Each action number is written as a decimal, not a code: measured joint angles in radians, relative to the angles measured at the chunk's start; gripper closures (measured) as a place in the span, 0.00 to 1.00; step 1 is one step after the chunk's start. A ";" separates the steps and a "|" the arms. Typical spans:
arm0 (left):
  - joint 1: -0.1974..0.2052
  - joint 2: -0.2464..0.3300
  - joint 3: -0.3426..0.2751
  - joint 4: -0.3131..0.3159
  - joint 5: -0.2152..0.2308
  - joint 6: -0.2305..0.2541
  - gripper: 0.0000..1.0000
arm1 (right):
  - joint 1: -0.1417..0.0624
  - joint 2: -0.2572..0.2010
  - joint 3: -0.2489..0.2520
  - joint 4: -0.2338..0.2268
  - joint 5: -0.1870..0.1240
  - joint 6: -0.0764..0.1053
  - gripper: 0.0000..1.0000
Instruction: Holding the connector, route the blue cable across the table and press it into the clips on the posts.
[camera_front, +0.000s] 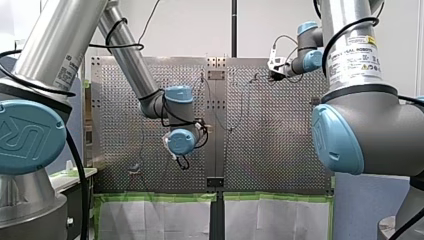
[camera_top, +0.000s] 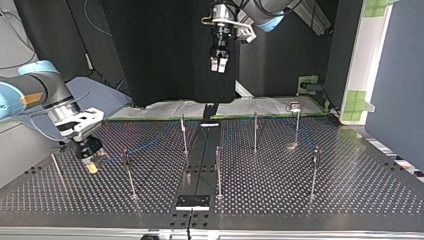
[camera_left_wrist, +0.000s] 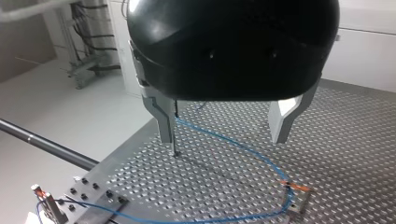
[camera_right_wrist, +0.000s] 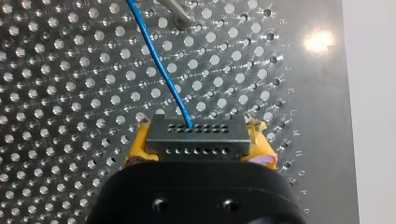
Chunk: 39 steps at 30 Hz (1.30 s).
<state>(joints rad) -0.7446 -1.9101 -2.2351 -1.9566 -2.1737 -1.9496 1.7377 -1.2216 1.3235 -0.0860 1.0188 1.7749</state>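
Note:
In the right wrist view my right gripper (camera_right_wrist: 198, 150) is shut with its yellow pads (camera_right_wrist: 261, 148) on a black connector (camera_right_wrist: 196, 136), low over the perforated table. The blue cable (camera_right_wrist: 161, 70) leaves the connector and runs ahead past the foot of a post (camera_right_wrist: 180, 11). At the top view's left the same right gripper (camera_top: 91, 166) sits near the table among thin posts (camera_top: 129, 175). My left gripper (camera_top: 218, 65) hangs high over the far side, open and holding nothing. Under its metal fingers (camera_left_wrist: 163, 122) the cable (camera_left_wrist: 233, 142) lies loose and curves round a small clip (camera_left_wrist: 295, 201).
Several slim upright posts (camera_top: 255, 132) stand spread across the table (camera_top: 350, 195). A black plate (camera_top: 192, 201) lies at the middle near the top view's front edge. A small fixture (camera_left_wrist: 46, 211) holds the cable's other end. A black curtain hangs behind the table.

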 joint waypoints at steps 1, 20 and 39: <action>0.000 0.000 -0.010 0.000 0.000 0.000 0.00 | 0.000 0.000 0.000 0.000 0.000 0.000 1.00; -0.001 0.001 -0.135 0.001 0.001 0.000 0.00 | 0.000 0.001 0.000 0.001 0.000 -0.001 1.00; -0.001 0.001 -0.137 0.001 0.001 0.000 0.00 | 0.000 0.001 0.000 0.001 0.000 -0.001 1.00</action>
<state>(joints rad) -0.7459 -1.9087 -2.3719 -1.9560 -2.1728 -1.9496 1.7373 -1.2205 1.3233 -0.0845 1.0188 1.7736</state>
